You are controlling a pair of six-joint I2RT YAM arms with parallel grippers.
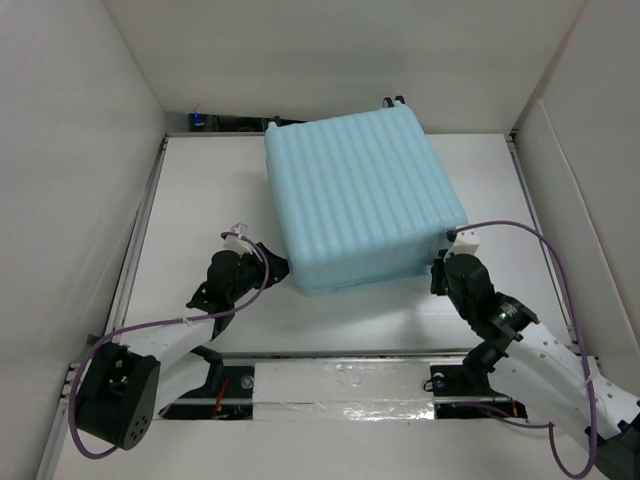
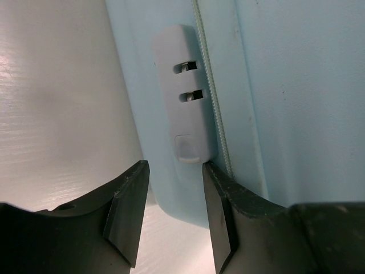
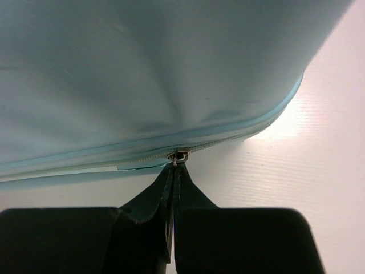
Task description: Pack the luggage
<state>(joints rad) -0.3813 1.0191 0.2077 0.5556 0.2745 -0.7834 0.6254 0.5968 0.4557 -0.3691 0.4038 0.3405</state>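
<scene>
The luggage [image 1: 360, 200], a pale aqua ribbed hard-shell suitcase, lies flat and closed on the white table, with its wheels [image 1: 393, 101] at the far edge. My left gripper [image 1: 268, 262] is open at the case's near left corner. In the left wrist view its jaws [image 2: 174, 168] stand apart just below a grey lock plate [image 2: 183, 97] beside the zipper line [image 2: 214, 103], holding nothing. My right gripper [image 1: 442, 268] is at the near right corner. In the right wrist view it [image 3: 175, 168] is shut on the metal zipper pull [image 3: 178, 155] at the case's seam [image 3: 142, 74].
White enclosure walls [image 1: 80, 200] stand on the left, right and back. A taped strip [image 1: 340, 390] runs along the near table edge between the arm bases. Purple cables [image 1: 560, 270] loop from both arms. Bare table [image 1: 200, 200] lies left of the case.
</scene>
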